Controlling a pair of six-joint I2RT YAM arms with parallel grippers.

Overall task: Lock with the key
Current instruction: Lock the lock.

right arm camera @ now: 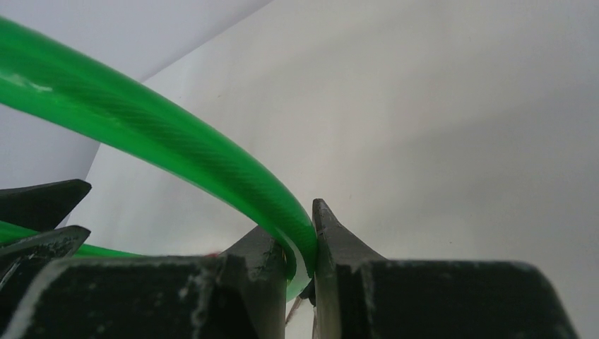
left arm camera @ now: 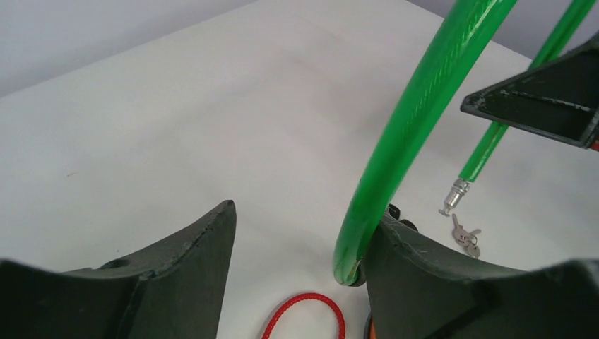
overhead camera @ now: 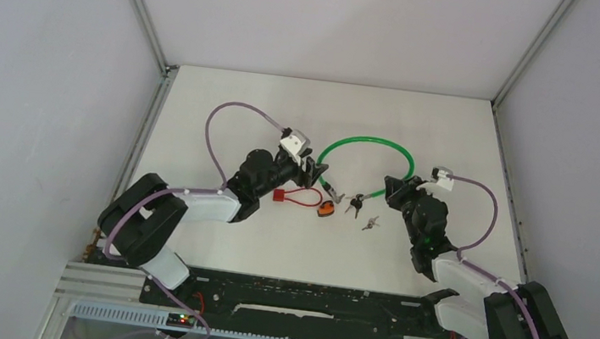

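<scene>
Green cable lock (overhead camera: pixel 368 140): looped in the air above the middle of the white desk (overhead camera: pixel 227 102), between the two arms. Right jaws clenched on one stretch of the cable. Left jaws released and spread wide, the cable right against the inner face of one finger (left arm camera: pixel 438 282). Cable's bare metal tip (left arm camera: pixel 452 198) near silver keys (overhead camera: pixel 371 223), black-headed keys (overhead camera: pixel 354 203) alongside. Red cord (overhead camera: pixel 304 189) with orange lock (overhead camera: pixel 326 209) just beside the left jaws.
</scene>
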